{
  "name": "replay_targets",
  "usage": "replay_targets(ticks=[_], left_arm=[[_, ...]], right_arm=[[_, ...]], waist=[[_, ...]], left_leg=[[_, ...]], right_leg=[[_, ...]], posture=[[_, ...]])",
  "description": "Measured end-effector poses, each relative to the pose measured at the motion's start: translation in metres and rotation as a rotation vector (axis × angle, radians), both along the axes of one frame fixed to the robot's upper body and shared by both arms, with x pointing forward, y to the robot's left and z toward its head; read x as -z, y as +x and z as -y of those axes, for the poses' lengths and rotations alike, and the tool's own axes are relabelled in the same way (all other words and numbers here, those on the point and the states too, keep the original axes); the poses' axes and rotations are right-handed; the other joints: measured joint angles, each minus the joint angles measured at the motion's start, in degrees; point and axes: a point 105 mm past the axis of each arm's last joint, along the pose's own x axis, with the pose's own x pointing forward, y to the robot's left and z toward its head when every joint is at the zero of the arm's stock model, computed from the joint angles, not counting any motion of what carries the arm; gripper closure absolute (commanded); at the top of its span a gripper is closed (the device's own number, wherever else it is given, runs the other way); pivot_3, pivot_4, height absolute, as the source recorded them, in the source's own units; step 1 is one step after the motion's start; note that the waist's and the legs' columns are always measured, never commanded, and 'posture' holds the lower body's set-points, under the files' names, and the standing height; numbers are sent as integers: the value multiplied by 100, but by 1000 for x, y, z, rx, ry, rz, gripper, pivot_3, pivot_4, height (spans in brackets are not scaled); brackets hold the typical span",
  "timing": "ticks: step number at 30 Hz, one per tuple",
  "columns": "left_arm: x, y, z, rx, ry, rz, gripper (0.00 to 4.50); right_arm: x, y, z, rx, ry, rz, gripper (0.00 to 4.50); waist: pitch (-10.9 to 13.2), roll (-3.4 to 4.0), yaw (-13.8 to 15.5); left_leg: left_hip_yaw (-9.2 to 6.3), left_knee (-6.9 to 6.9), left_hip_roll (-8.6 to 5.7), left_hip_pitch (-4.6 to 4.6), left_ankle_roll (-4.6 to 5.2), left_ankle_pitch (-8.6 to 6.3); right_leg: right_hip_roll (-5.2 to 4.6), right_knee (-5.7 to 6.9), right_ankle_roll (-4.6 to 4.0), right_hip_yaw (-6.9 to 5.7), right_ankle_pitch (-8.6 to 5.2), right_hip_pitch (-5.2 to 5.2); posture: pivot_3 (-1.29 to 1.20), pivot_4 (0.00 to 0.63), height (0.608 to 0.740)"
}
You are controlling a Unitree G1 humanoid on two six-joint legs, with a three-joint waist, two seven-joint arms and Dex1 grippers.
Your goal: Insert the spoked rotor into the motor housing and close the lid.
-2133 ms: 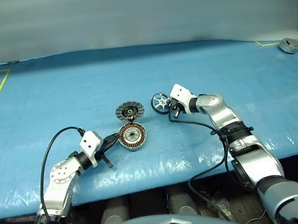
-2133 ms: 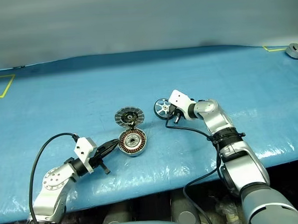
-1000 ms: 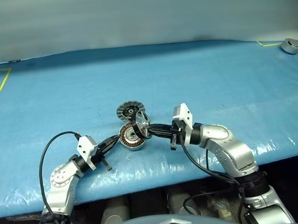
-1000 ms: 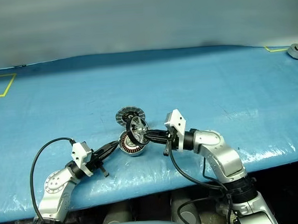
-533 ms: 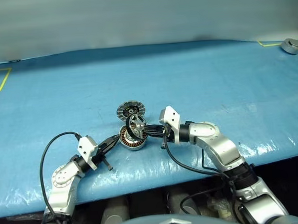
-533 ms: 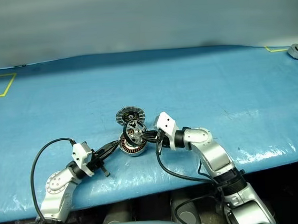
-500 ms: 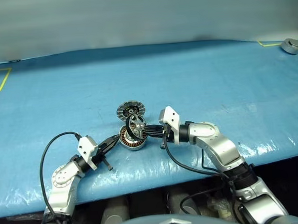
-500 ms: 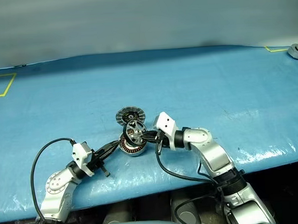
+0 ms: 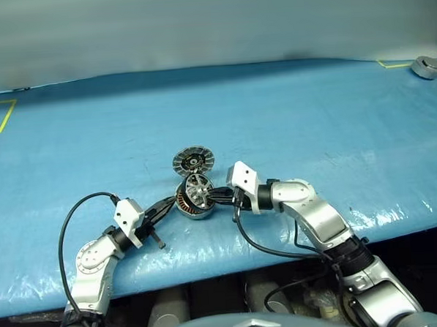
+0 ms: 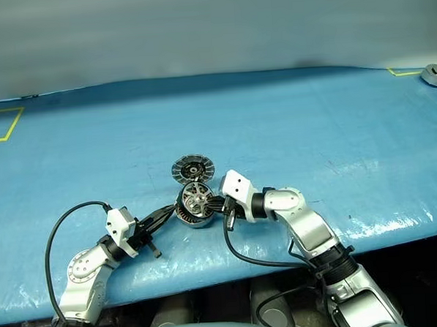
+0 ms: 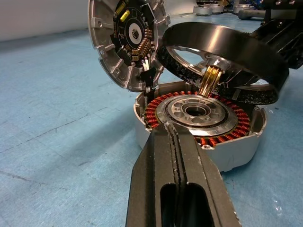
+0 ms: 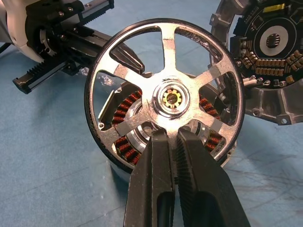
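rotor: the spoked rotor (image 12: 163,97) now hangs tilted just above the motor housing (image 11: 203,130), brass shaft aimed near the housing's centre bore. two seconds back it sat well off to the housing's right side; since then it has been carried over and raised.
right gripper: the right gripper (image 12: 173,142) is clamped on a rotor spoke near the hub, jaws nearly together with the spoke between them.
left gripper: the left gripper (image 11: 173,142) has its fingers pressed together, holding nothing, tips at the housing's near wall. it has stayed there through the last two seconds, looks like bracing.
housing: on the blue table cover (image 9: 334,128), copper windings facing up, cup still empty.
lid: the lid (image 11: 128,40) stands open and tilted at the housing's far edge, joined to it by thin wires; ribbed circuit side toward the cup.
meaning: transport is done, seating is not. rotor is still canted, so it likely needs levelling over the housing before it drops in.
risk: the raised lid sits close to the rotor rim; a bump there could snag the wires.
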Motion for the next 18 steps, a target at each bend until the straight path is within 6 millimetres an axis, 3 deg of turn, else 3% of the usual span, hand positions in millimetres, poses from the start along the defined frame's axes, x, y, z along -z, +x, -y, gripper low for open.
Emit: replay_targets(ticks=[5, 13, 18], left_arm=[[0, 0, 0, -4, 0, -1, 4500], [1, 0, -1, -5, -1, -3, 4500], [1, 0, 0, -5, -1, -3, 4500]], right_arm=[[0, 1, 0, -2, -12, 14, 4453], [-1, 0, -1, -18, -10, 18, 2106], [4, -4, -1, -14, 3, -16, 2106]], waist=[[-1, -2, -6], [-3, -4, -5], [-2, -3, -3]], left_leg=[[1, 0, 0, 3, 0, 0], [0, 0, 1, 4, 0, 0], [1, 0, 0, -2, 0, 0]], right_leg=[[0, 1, 0, 0, 0, 2], [0, 1, 0, 0, 0, 4], [-1, -1, 0, 0, 0, -2]], posture=[[0, 150, 740], [0, 150, 740], [0, 150, 740]])
